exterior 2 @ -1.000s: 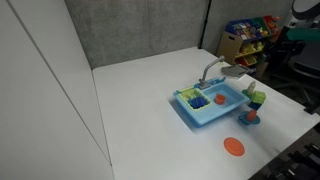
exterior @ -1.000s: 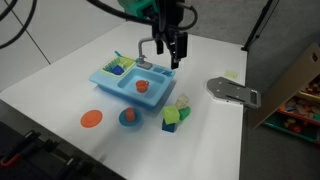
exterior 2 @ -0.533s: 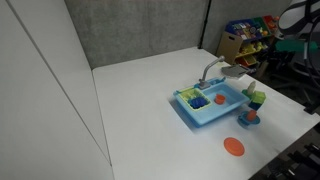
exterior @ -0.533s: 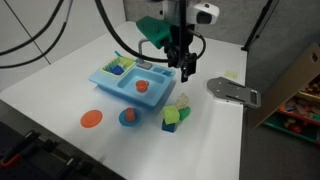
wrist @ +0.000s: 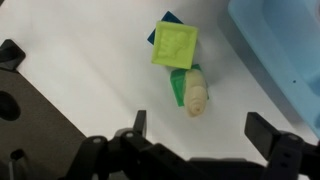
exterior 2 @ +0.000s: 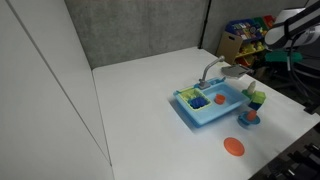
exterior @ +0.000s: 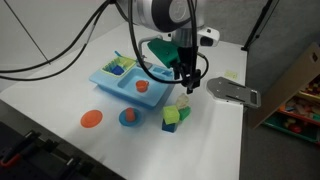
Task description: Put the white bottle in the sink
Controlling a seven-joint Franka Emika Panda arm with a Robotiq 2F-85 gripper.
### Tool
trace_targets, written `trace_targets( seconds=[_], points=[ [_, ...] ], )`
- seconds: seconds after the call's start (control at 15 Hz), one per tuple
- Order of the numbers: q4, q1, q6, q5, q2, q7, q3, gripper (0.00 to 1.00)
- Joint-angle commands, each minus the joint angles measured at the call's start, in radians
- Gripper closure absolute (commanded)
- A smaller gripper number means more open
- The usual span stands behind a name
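Wrist view, read from left to right, shows the blue block (wrist: 154, 34) peeping out from under the green cube (wrist: 175, 45). Next comes the white bottle (wrist: 196, 92), standing upright on top of a small green piece that shows from under it on both sides. Last is the sink (wrist: 285, 60), whose pale blue wall fills the right border. The gripper (wrist: 198, 128) hangs above the bottle with its two fingers spread wide, one on either side and nothing between them, so the jaws are released and empty. I judge the step in hand to be the approach for the pick, since the bottle is not yet gripped and lies outside the sink. The next move calls for a straight descent until the fingers straddle the bottle. They would then close across its narrow body without catching the green piece, lift it and carry it over a basin. In an exterior view the sink (exterior: 128, 83) sits about mid-table. The gripper (exterior: 190, 86) hangs just past the sink's end that faces the table edge where a grey metal plate (exterior: 232, 92) lies. It is clear of the surface there, a height the wrist view does not give. Only the wrist view shows that the fingers are parted.
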Motion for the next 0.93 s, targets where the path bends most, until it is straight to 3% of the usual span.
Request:
trace_targets(
  seconds=[0.0,0.87],
  points=[
    [0.052,-0.008,0.007,0.007,0.064,0.014,-0.013,0.0],
    [0.086,0.007,0.069,0.032,0.182,0.028,-0.013,0.0]
  ],
)
